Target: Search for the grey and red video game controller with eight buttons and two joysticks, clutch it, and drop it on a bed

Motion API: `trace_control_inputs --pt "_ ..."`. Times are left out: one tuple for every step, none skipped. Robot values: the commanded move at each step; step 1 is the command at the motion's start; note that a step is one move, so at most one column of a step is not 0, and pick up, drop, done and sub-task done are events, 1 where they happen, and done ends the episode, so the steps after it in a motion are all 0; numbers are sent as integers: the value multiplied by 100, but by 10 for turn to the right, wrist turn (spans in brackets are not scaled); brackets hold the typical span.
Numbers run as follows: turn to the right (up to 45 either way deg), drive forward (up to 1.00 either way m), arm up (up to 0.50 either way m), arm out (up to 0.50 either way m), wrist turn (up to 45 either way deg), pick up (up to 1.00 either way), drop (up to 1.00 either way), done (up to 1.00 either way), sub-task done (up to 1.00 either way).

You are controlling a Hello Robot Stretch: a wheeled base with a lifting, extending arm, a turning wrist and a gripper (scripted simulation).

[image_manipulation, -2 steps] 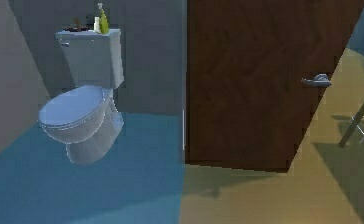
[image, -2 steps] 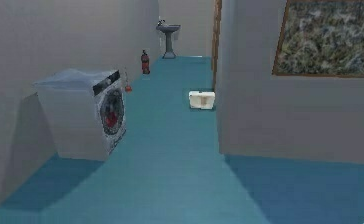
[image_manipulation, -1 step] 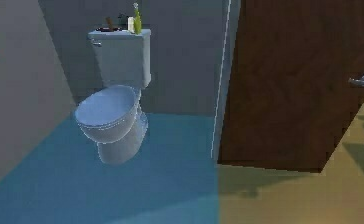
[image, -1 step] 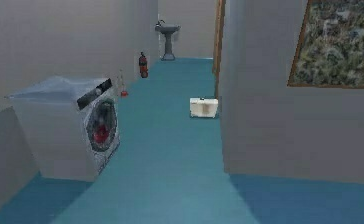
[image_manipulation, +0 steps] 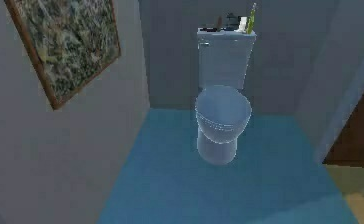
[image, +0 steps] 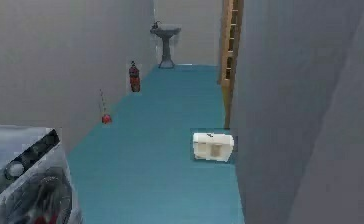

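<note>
Blue bathroom floor (image: 160, 130), grey walls (image: 50, 60), toilet (image_manipulation: 222, 120), pedestal sink (image: 166, 40), washing machine (image: 25, 180), cannot tell jaws' state

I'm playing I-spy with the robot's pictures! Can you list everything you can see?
Washing machine: one, grey-white, forward view's bottom left.
Sink: one, grey, far end.
Fire extinguisher: one, red, forward view's left.
Plunger-like thing: one, red, nearer than the extinguisher.
Box: one, cream, on the blue floor.
Toilet: one, pale blue, arm side view's middle.
Framed picture: one, brown frame, arm side view's left.
Small things: a few, dark and yellowish, atop the toilet.
</note>
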Motion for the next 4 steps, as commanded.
trace_control_inputs --pt "0 100 0 0 0 0 0 0 0" --pt "0 5 0 0 0 0 0 0 0" --pt "-330 0 0 0 0 0 0 0 0" --pt "0 65 0 0 0 0 0 0 0"
